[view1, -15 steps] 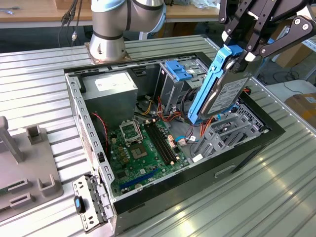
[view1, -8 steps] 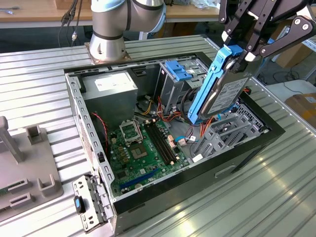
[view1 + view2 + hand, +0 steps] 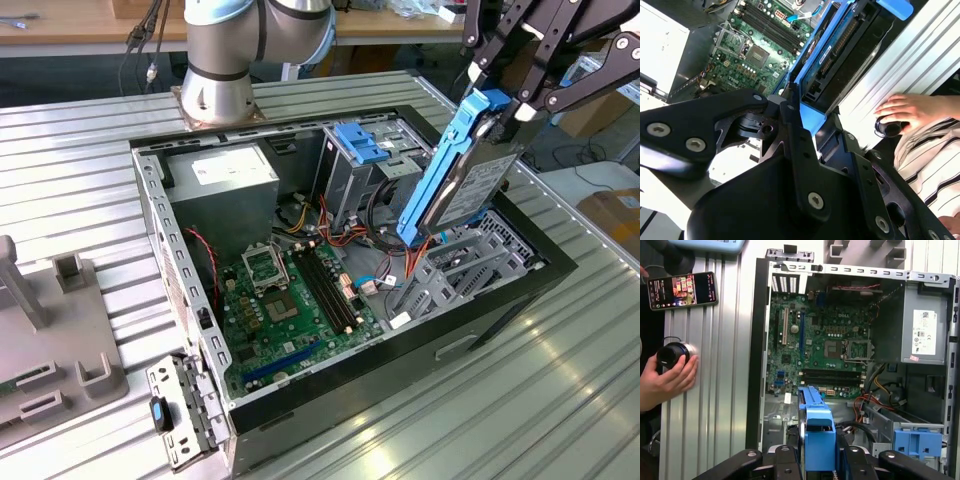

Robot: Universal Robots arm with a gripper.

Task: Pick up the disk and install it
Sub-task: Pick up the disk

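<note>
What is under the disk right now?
The disk, tilted in the gripper, hangs over the grey metal drive bay in the open computer case, orange cables by its lower end. The bay floor right beneath it is covered.

We see an open computer case (image 3: pixel 350 378) mid-frame in the exterior view, its green motherboard (image 3: pixel 290 310) inside, a grey power-supply box (image 3: pixel 225 190) toward the exterior view's left, and 1 phone (image 3: pixel 682 290) in the first wrist view.

Ribbed metal table (image 3: pixel 560 400), wooden bench (image 3: pixel 70 22) behind
</note>
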